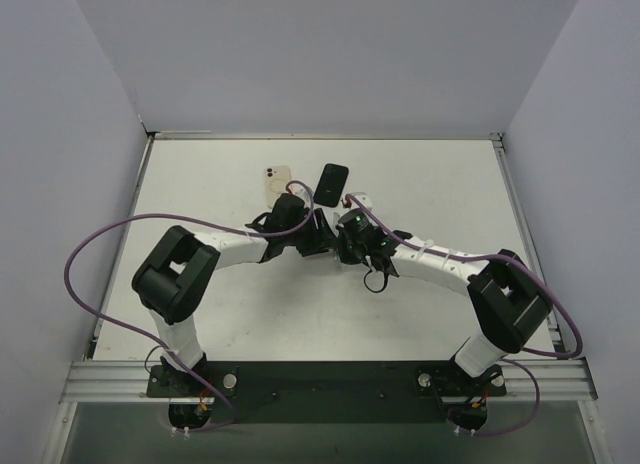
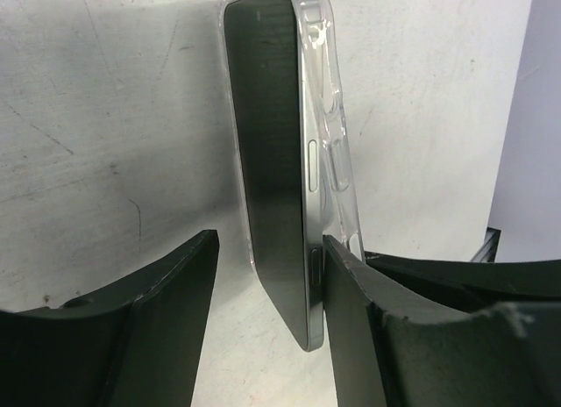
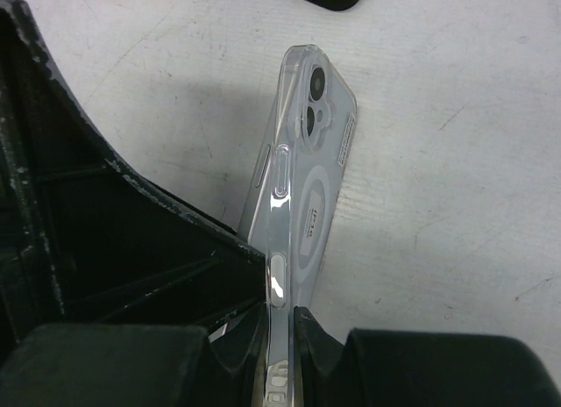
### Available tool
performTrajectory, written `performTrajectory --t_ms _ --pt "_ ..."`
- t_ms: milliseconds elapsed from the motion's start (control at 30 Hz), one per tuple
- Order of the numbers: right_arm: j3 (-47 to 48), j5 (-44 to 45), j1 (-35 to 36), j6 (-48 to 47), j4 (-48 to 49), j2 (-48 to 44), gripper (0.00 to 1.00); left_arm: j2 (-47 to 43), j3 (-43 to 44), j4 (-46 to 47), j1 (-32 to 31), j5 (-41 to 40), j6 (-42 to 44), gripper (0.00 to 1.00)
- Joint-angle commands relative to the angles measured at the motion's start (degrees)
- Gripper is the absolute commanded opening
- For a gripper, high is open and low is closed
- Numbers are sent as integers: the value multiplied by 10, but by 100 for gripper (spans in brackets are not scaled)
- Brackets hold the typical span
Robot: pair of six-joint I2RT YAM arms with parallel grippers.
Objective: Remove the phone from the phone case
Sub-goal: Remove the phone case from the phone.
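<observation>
Phone (image 2: 273, 188), dark-screened and silver-edged, sits in clear phone case (image 3: 311, 188).

Cream phone (image 1: 277, 176), black phone (image 1: 331, 182) beside it; white table (image 1: 440, 184)

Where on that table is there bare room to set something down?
Bare table lies right of the black phone, left of the cream phone, and past the near rail. Crowded mid-table, where the left claw and right claw meet at the cased phone.
</observation>
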Motion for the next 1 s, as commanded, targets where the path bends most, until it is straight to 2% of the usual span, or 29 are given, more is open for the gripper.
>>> performTrajectory --t_ms 0,67,133,200,300,467,667,733,767,967 --pt "-36 -91 7 34 13 16 0 18 45 -56 -19 -68 29 58" --pt "-37 -91 8 34 14 13 0 23 58 -81 -25 -97 31 52" --pt "-39 -90 8 33 14 8 0 29 76 -99 -32 -116 31 50" --pt "-38 -90 8 31 12 6 0 35 96 -132 -36 -151 32 42" --pt "-41 -90 8 30 13 0 0 51 125 -185 -42 -189 37 35" --pt "-47 -90 7 36 19 -5 0 80 180 -272 -56 -245 45 29" --pt "-58 -92 3 48 26 -15 0 92 176 -276 -59 -252 39 21" --pt "-64 -92 -5 53 28 -19 0 101 178 -277 -60 -247 39 13" --pt "-66 -94 -9 57 29 -20 0 102 178 -276 -60 -242 40 0" --pt "-85 -93 -66 76 4 -52 0 65 154 -245 -60 -216 43 0"
